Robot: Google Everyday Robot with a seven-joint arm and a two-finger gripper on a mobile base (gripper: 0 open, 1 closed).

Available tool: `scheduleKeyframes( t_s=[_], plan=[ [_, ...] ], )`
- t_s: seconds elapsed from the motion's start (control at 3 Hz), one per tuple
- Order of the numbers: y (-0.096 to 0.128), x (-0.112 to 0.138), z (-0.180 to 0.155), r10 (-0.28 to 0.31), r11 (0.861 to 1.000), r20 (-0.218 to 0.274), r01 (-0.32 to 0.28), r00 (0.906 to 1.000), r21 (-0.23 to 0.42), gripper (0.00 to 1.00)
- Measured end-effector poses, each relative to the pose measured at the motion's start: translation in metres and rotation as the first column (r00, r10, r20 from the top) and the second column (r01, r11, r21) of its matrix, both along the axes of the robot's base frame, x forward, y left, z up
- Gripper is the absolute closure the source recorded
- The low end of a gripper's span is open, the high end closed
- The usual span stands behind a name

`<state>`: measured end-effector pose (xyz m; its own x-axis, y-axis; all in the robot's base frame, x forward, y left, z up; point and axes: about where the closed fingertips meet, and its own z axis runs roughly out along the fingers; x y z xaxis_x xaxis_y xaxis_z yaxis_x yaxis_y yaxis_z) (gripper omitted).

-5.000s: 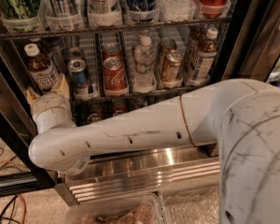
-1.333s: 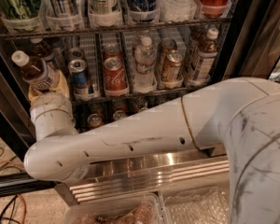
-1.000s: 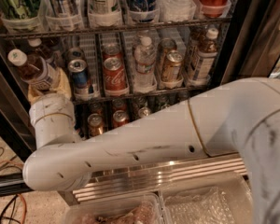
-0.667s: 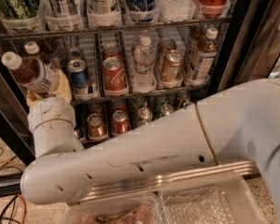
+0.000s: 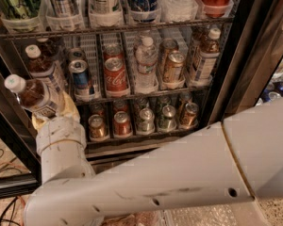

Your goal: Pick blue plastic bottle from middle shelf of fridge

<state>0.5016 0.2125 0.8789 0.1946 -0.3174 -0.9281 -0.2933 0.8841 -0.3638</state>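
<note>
Gripper [image 5: 54,114]: at the left of the frame, on top of the white wrist; its tan fingers [image 5: 71,111] press on the lower body of the blue plastic bottle [image 5: 35,95] and pinch it.
Blue plastic bottle: held in the gripper near the left edge of the frame, off the rack and in front of the dark left frame of the fridge [image 5: 236,55]. It is tilted, with the white cap pointing to the upper left.
Middle shelf [image 5: 146,94]: in the centre of the frame. From the left it carries a second brown bottle [image 5: 40,65], a blue soda can [image 5: 80,76], a red cola can [image 5: 115,74], a clear water bottle [image 5: 145,62] and more cans.
Lower rack [image 5: 141,134]: short cans only.
Arm [image 5: 170,173]: white, crosses the bottom of the frame from the right.
</note>
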Motion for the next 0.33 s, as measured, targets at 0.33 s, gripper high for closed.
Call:
scheduleKeyframes(
  t_s=[0.33],
  plan=[
    [-0.0168,-0.0165,-0.0192,-0.034,0.999,-0.055,0.033,0.9979,-0.021,1.0]
  ],
)
